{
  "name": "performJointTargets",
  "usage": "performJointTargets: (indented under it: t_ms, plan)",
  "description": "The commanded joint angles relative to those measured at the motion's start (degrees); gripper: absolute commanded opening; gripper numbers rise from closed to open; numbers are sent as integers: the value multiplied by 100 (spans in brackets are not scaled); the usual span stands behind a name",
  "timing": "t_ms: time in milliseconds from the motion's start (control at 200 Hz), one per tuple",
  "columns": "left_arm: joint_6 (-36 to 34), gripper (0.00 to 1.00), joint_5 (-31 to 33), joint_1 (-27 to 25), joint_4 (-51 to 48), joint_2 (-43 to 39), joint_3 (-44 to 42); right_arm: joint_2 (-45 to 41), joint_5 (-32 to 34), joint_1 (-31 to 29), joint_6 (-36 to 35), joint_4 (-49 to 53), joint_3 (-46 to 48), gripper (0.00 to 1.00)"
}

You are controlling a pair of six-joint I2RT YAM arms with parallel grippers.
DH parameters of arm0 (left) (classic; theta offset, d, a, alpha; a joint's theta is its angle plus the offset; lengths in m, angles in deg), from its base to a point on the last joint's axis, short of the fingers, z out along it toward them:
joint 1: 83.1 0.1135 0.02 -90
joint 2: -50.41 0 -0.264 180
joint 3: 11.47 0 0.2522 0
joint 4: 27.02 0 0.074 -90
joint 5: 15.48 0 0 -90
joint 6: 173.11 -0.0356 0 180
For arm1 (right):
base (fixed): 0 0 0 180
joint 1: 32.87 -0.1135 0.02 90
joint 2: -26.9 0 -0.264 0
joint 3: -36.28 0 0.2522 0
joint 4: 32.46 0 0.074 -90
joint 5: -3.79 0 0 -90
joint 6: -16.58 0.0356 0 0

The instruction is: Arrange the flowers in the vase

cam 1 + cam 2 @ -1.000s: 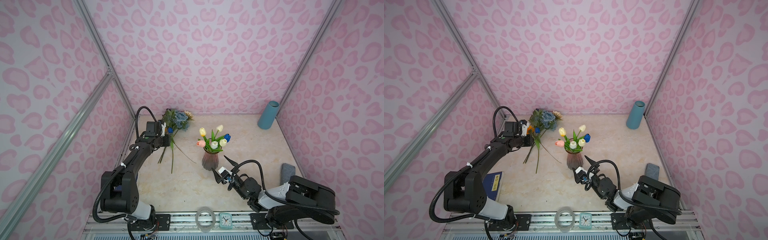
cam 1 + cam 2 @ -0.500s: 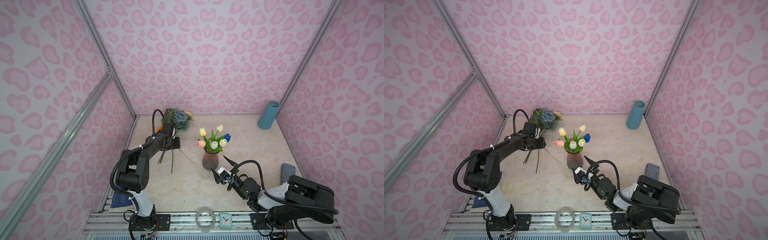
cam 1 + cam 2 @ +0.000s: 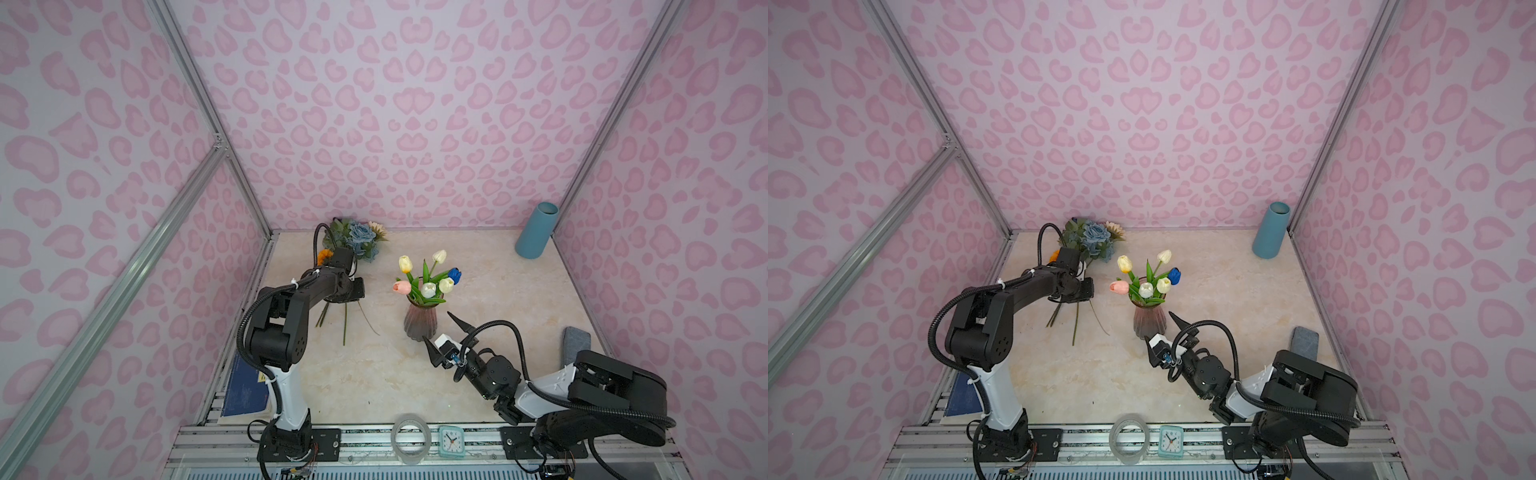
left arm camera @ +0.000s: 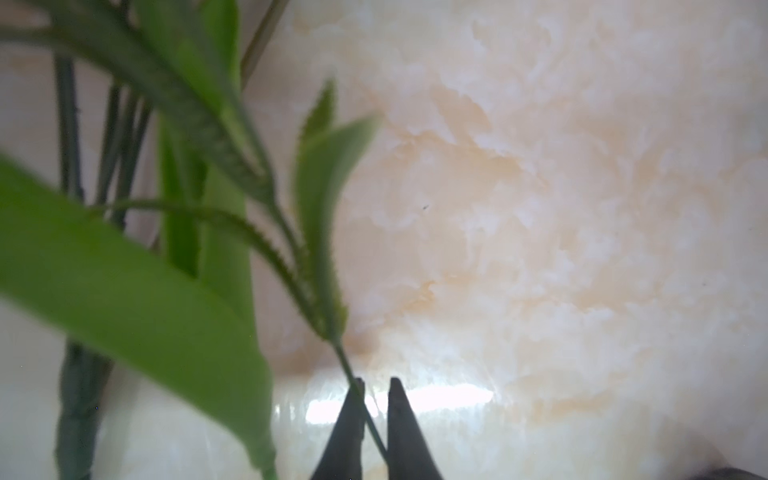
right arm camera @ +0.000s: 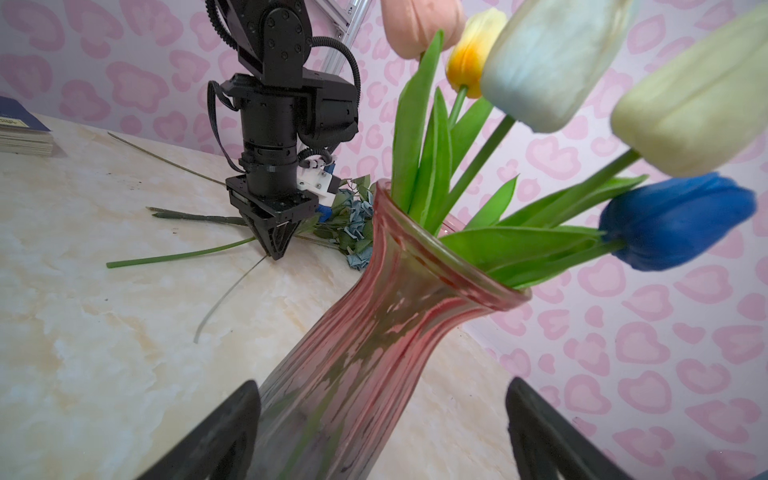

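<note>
Bench [image 3: 519, 299] surface, pale and marbled, carries the whole job. Near its middle stands the pink glass vase [image 3: 420, 324], upright, with the tulips [image 3: 428, 280] set in it and fanning outward. The vase looks rigid, smooth and breakable, and is probably top-heavy with blooms spread above a narrow neck, so it is best steadied low on its body. The right tool [image 3: 436, 326] sits there with its jaws wide apart on either side of that lower body, seemingly not touching the glass. Toward the back left corner lie the loose flowers [image 3: 360, 241], a dusty-blue bunch with stems trailing forward over the bench. They look light and springy, and the blooms soft and easily crushed, so the stems are the place to take hold. The left tool [image 4: 374, 395] points down among them, its tips closing on a thin green stem [image 4: 344, 360] close to where its leaves branch off. So slender a stem will likely bend and could slide through the tips. A hold near the leaves should give better control.
</note>
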Motion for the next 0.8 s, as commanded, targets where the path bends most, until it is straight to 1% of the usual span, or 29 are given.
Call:
performJointTargets:
  t_ms: [0, 20, 40, 220, 285, 360, 415, 490, 500, 575, 660, 740, 795]
  plan:
    - [-70, 6, 146, -5, -134, -399, 54, 32, 78, -6, -33, -212, -15, 92]
    - [-85, 4, 187, 0, -175, -492, 57, 41, 78, -12, -33, -212, -14, 92]
    - [-108, 3, 215, -2, -240, -583, 74, 47, 78, -10, -33, -216, -14, 92]
    - [-362, 3, 707, 57, -904, -1444, 273, 55, 87, -8, -42, -234, -19, 92]
    - [-487, 3, 882, 264, -1161, -1678, 323, 50, 74, -8, -34, -233, -16, 92]
    - [-712, 3, 1006, 655, -1212, -1802, 262, 51, 43, -19, -11, -248, -9, 92]
    - [-862, 3, 1078, 930, -1254, -1677, 294, 53, 21, -28, 4, -253, -9, 92]
    - [-1137, 9, 1184, 1131, -1346, -1266, 377, 54, 15, -61, 2, -242, -27, 92]
    - [-1159, 10, 1220, 1146, -1365, -1178, 517, 51, 9, -61, -3, -243, -24, 92]
    - [-1362, 14, 1383, 1154, -1478, -645, 754, 47, 27, -86, -46, -212, -32, 92]
    - [-1471, 17, 1402, 1154, -1327, -295, 754, 44, 75, -105, -98, -213, -35, 92]
    - [-1527, 27, 1604, 1145, -1323, -138, 742, 43, 119, -102, -134, -227, -28, 92]
    - [-1558, 32, 1779, 1137, -1357, -149, 714, 55, 131, -109, -147, -241, -23, 92]
